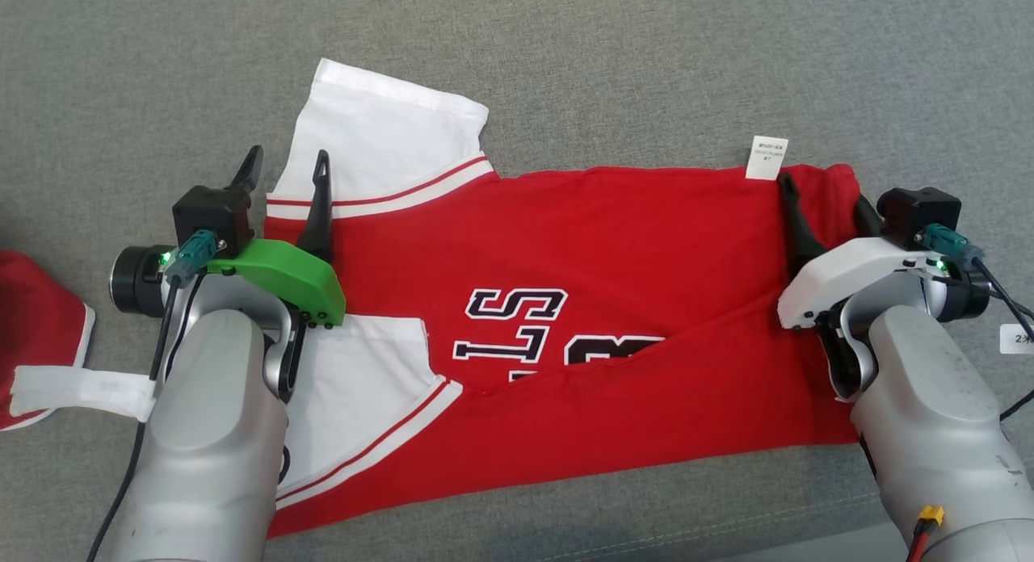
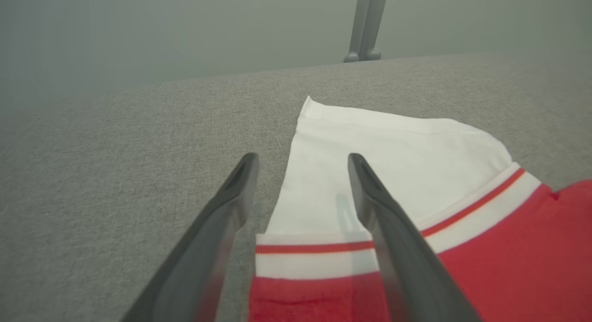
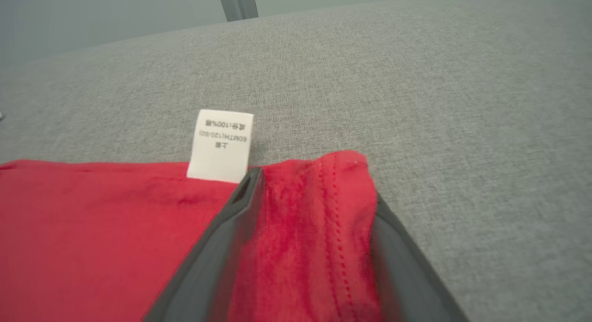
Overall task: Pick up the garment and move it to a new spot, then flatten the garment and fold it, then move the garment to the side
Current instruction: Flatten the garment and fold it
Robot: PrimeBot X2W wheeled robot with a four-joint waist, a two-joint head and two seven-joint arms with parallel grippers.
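Straddling the garment (image 1: pixel 606 247), both unclenched: left gripper (image 1: pixel 289 154) astride the sleeve (image 1: pixel 380 118) edge, right gripper (image 1: pixel 822 189) around the hem (image 3: pixel 319 192); risking a one-layer pinch on closing, skewing the fold.

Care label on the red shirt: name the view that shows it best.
Right wrist view: the care label is large, its print visible, at the red shirt's edge. The head view shows it as a small white tag, print unreadable.

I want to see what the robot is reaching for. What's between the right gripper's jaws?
A bunched corner of the red shirt, next to its white label, lies between the right gripper's open jaws. The right wrist view shows it best.
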